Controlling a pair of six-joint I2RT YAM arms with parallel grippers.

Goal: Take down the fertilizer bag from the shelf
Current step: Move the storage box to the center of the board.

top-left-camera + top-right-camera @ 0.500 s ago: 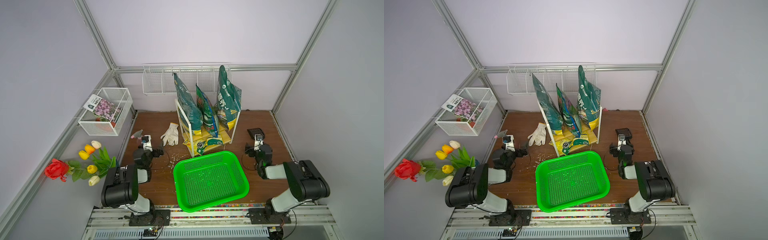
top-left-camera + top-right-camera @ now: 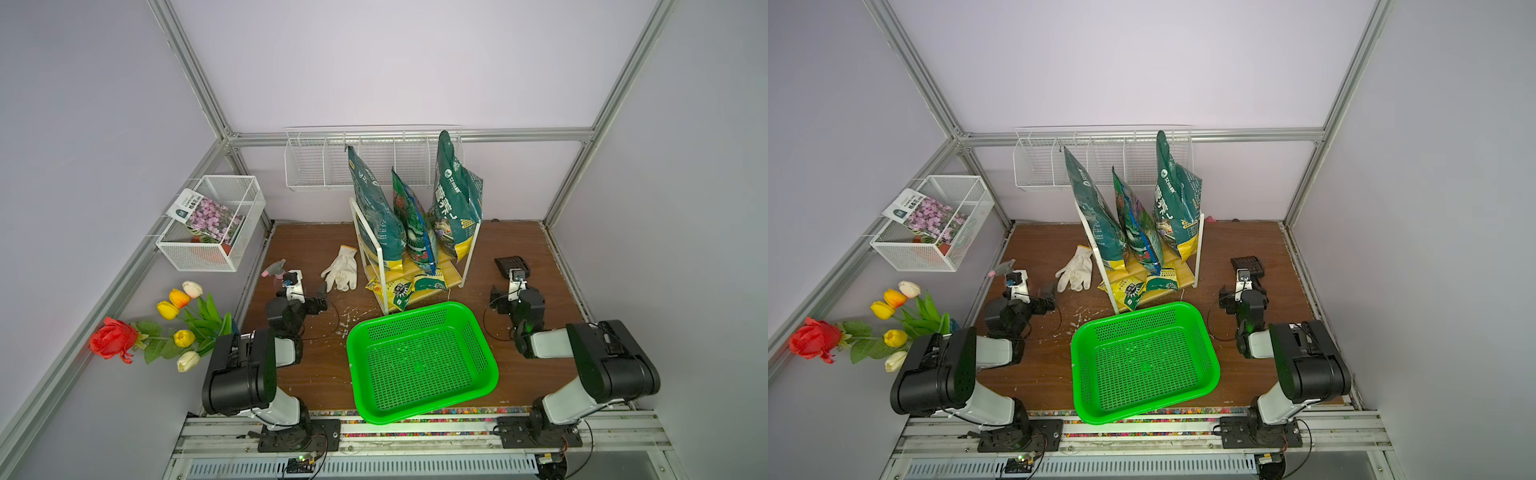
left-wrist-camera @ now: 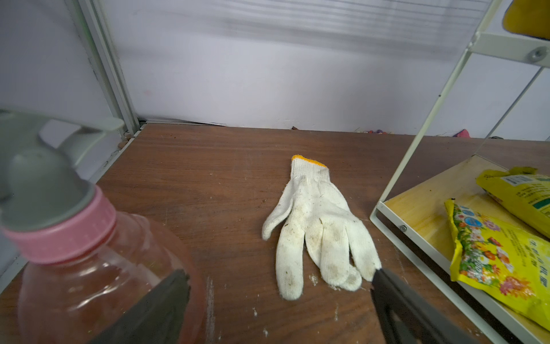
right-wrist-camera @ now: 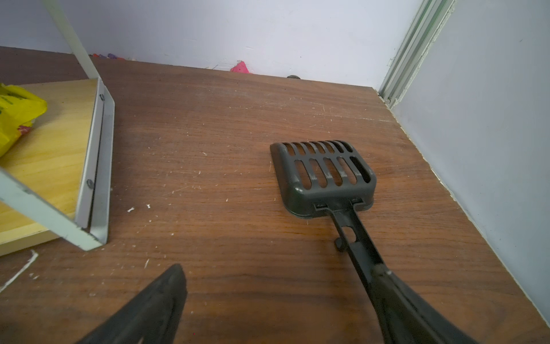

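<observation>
Two arms sit at the bottom of both top views, one lower left, one lower right. Between them, lower centre, a bright green perforated plastic basket [image 2: 422,361] rests on the brown wooden surface [image 2: 316,374].

The left claw [image 3: 278,275] is low over the surface, jaws spread wide, gripping nothing. In the left wrist view one finger shows in front of a clear pink spray bottle with a grey trigger head [image 3: 89,253]. The other finger's tip is just beside the fingertips of a white knitted cotton glove with a yellow cuff [image 3: 315,226], which lies flat.

The right claw [image 4: 278,268] is also spread wide, with nothing between the jaws. One finger overlaps the handle of a dark grey slotted plastic scoop [image 4: 324,172]; cannot tell if it touches.

Further back, at frame centre, stands the small two-tier shelf with a thin white metal frame and light yellow wooden boards [image 2: 454,277]. Three tall dark-green fertilizer bags [image 2: 376,216] stand upright side by side on its upper board. Flat yellow packets [image 2: 399,289] lie on the lower board, one poking over the front edge toward the basket. Both claws are well apart from the bags.

Mid-left is a white mesh box basket [image 2: 216,224] holding a flower-print packet, with artificial flowers [image 2: 166,328] below it. A white wire compartment rack [image 2: 324,162] hangs on the back wall behind the bag tops.
</observation>
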